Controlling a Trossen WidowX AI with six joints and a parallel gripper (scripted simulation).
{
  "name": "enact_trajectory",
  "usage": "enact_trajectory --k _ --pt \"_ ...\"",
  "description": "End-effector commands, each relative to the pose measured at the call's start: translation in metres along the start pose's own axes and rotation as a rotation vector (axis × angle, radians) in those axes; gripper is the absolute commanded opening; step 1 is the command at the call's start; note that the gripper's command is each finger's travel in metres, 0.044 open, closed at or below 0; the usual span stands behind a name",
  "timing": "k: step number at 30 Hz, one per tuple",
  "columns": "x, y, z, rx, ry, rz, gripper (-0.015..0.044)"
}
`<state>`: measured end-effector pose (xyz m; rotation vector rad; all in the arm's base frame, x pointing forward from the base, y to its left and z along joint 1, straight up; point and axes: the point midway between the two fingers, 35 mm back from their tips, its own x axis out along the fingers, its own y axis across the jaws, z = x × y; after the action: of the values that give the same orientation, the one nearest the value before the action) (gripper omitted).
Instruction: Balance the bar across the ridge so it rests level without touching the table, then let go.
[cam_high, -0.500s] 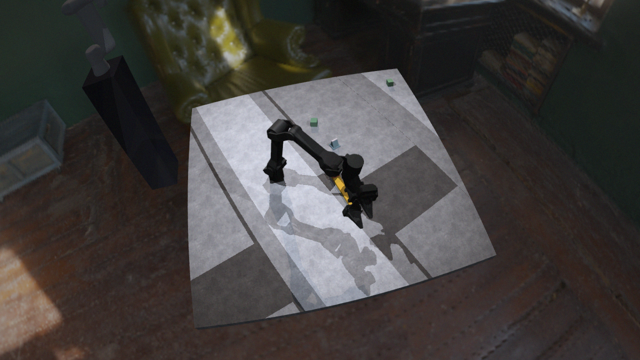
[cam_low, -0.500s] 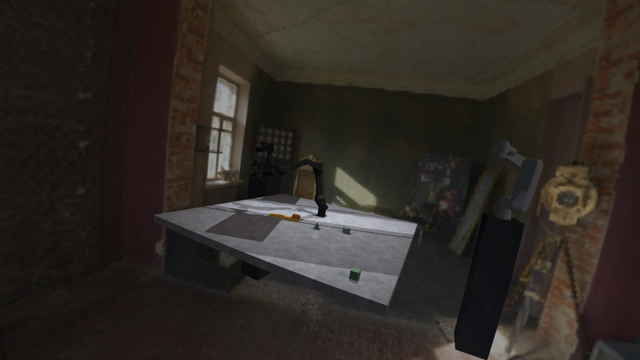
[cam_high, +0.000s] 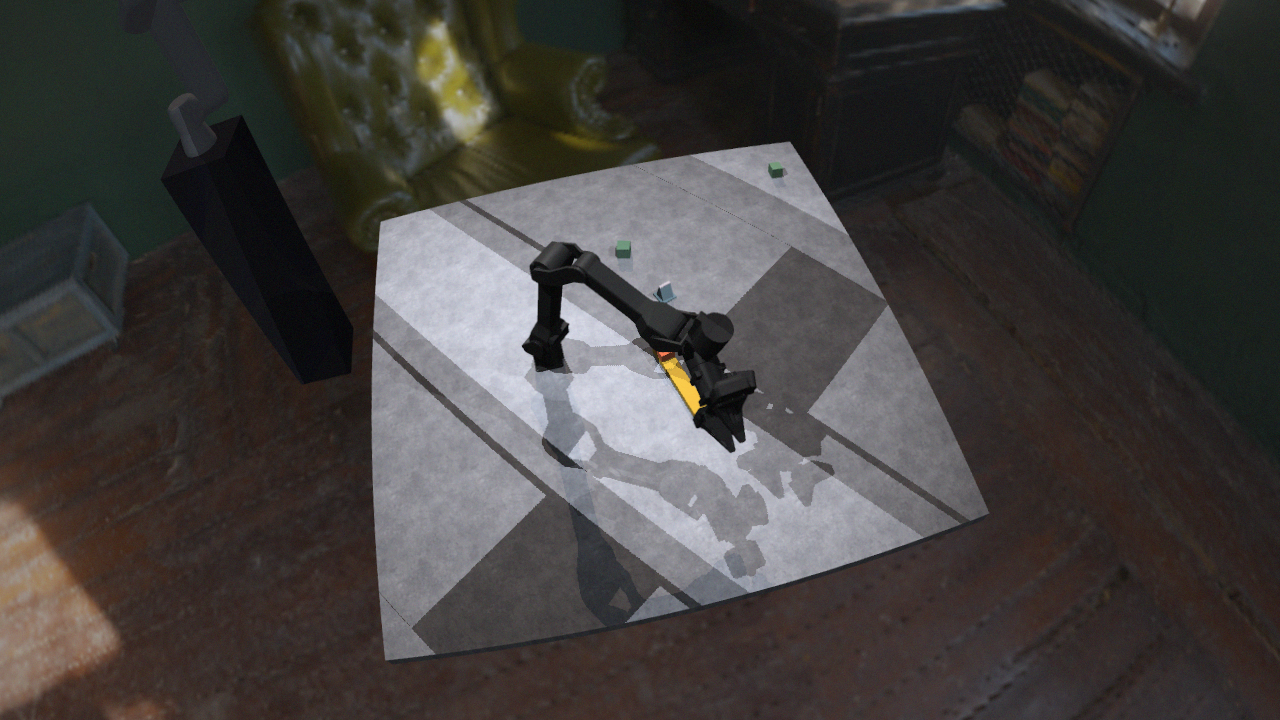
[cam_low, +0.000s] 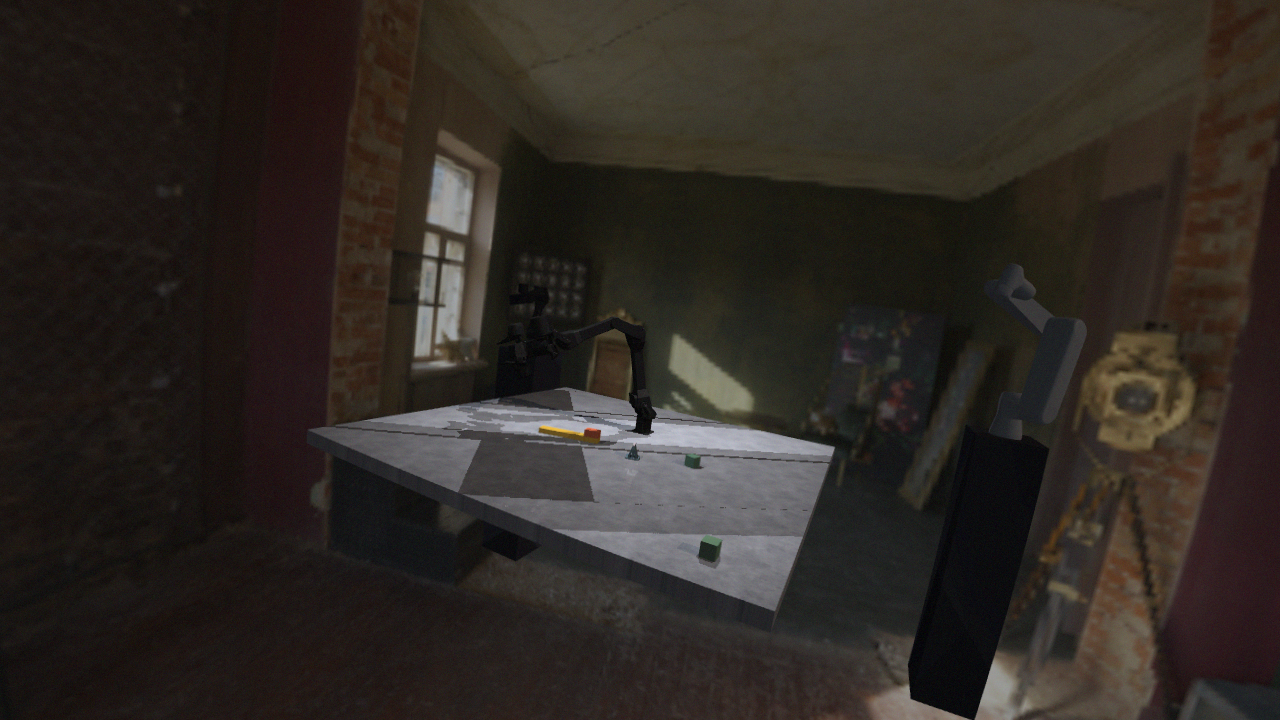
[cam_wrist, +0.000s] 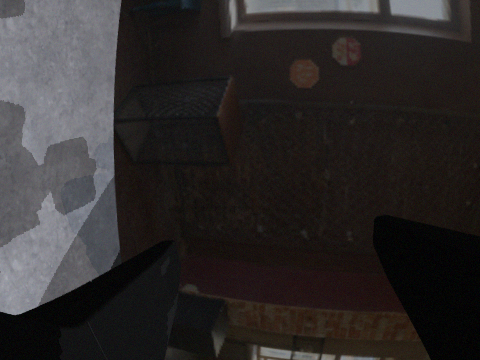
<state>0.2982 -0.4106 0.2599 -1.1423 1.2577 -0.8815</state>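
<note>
The yellow bar (cam_high: 682, 386) (cam_low: 559, 433) lies on the table (cam_high: 447, 402) (cam_low: 662, 510), away from the ridge. A red block (cam_high: 665, 355) (cam_low: 592, 433) sits at its end nearer the ridge. The small grey-blue ridge (cam_high: 664, 291) (cam_low: 633, 453) stands on the table with nothing on it. My gripper (cam_high: 737, 444) (cam_wrist: 278, 244) is open and empty, raised well above the table, past the bar's far end. My arm hides part of the bar in the top view. Neither bar nor ridge shows in the wrist view.
One green cube (cam_high: 623, 248) (cam_low: 692, 460) stands near the ridge. Another green cube (cam_high: 776, 169) (cam_low: 709, 548) stands close to a table corner. A dark pedestal (cam_high: 268, 259) (cam_low: 980, 564) with a grey arm stands off the table.
</note>
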Motion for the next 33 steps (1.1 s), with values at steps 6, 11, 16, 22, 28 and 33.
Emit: enact_trajectory --k 6,11,16,22,28,33 --pt "-0.012 0.023 0.020 0.181 -0.075 0.131 0.0315" --pt "-0.021 0.038 0.029 0.280 -0.099 0.217 0.0315" --pt "-0.031 0.052 0.038 0.379 -0.108 0.307 0.0315" --pt "-0.045 0.070 0.045 0.496 -0.099 0.420 0.0315" --pt "-0.061 0.088 0.051 0.611 -0.067 0.534 0.0315" --pt "-0.075 0.102 0.055 0.705 -0.023 0.629 0.0315"
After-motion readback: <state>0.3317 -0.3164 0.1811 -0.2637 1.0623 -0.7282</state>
